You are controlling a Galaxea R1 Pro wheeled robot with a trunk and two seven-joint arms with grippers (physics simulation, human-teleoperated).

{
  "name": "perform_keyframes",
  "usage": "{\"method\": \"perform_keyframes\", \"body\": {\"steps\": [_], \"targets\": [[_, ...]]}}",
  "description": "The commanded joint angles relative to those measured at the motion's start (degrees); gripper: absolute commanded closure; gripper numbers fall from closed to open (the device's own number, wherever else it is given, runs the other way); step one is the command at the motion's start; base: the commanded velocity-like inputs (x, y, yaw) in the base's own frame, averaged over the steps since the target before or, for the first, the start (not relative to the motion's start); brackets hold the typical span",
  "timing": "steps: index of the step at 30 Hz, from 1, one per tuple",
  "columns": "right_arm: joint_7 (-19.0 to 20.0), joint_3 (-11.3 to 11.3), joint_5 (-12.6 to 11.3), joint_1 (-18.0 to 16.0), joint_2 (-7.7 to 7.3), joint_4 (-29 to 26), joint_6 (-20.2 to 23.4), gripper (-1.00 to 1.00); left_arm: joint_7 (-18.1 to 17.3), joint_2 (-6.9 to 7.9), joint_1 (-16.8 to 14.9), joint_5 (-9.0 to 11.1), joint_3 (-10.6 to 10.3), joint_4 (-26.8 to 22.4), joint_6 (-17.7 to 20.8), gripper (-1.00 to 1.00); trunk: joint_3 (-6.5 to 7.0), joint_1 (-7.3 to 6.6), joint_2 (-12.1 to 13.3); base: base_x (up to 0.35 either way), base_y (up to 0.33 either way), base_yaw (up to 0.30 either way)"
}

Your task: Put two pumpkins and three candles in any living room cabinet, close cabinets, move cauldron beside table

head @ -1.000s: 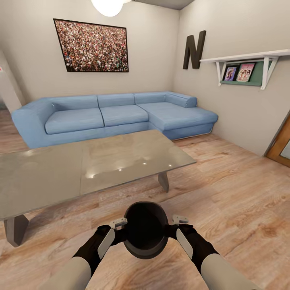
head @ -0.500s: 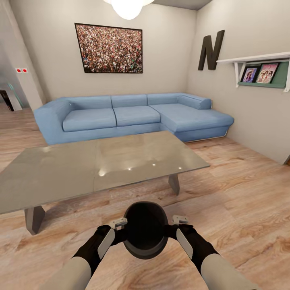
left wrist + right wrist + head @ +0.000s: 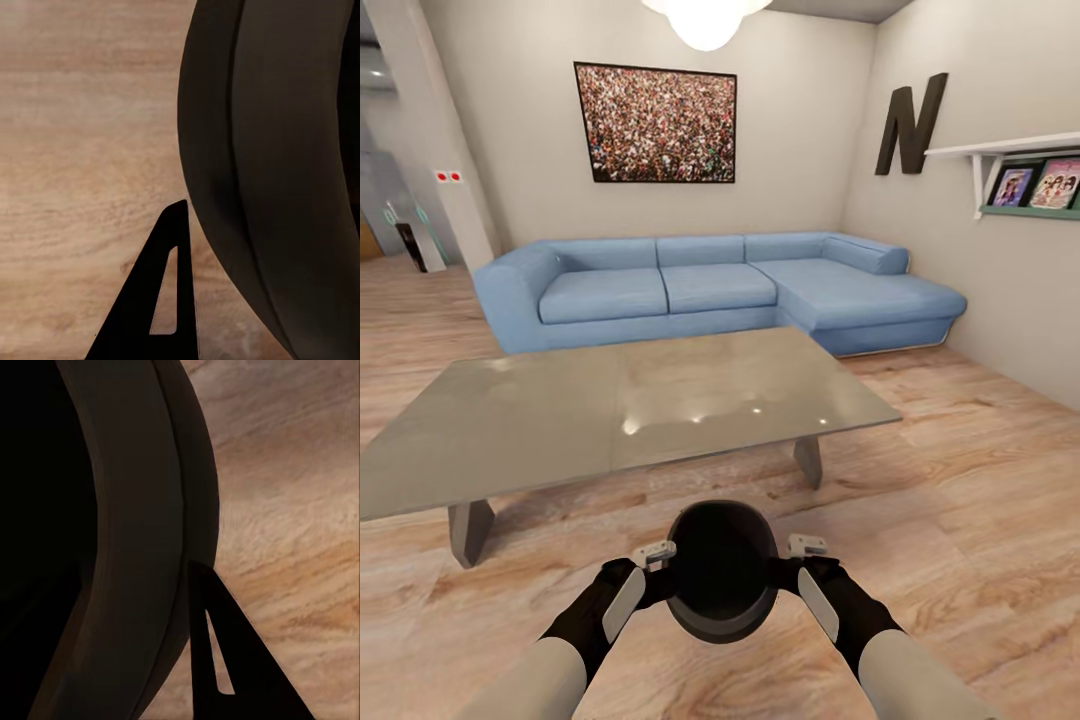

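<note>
You carry one cauldron (image 3: 721,570), held above the wood floor (image 3: 960,480) between the two arms, low in the head view and just in front of the robot. The left gripper (image 3: 652,560) presses on one side of its wall and the right gripper (image 3: 800,555) on the opposite side; each wrist view shows one finger against the curved black rim, so both seem clamped on the cauldron.

I judge it stiff, smooth and rather heavy, so it could slide if one arm relaxes. Keep the hold on the rim, both sides equal.

In front stands one grey table (image 3: 540,420), near but not touching. Behind it is one blue sofa (image 3: 710,290). I count no pumpkins and no candles here.
</note>
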Motion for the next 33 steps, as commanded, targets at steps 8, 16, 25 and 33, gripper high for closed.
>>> {"method": "perform_keyframes", "body": {"steps": [8, 16, 25, 33], "targets": [[0.2, -0.2, -0.5, 0.0, 0.01, -0.8, -0.1, 1.00, 0.1, 0.01, 0.0, -0.4, 0.0, 0.0, 0.1, 1.00, -0.77, 1.09, -2.0, 0.000, 0.000, 0.250], [0.2, -0.2, -0.5, 0.0, -0.01, -0.8, -0.2, 1.00, 0.1, 0.03, 0.0, -0.4, 0.0, 0.0, 0.1, 1.00, -2.54, 1.30, -2.1, 0.000, 0.000, 0.015], [0.2, -0.2, -0.6, 0.0, -0.02, -0.8, -1.2, 1.00, 0.1, 0.08, 0.0, -0.4, 0.0, 0.0, 0.1, 1.00, -4.54, 1.53, -2.2, 0.000, 0.000, 0.000], [0.2, -0.2, -0.5, 0.0, 0.00, -0.8, -1.2, 1.00, 0.1, 0.04, 0.0, -0.4, 0.0, 0.0, 0.1, 1.00, -6.09, 1.71, -2.3, 0.000, 0.000, 0.195]]}}
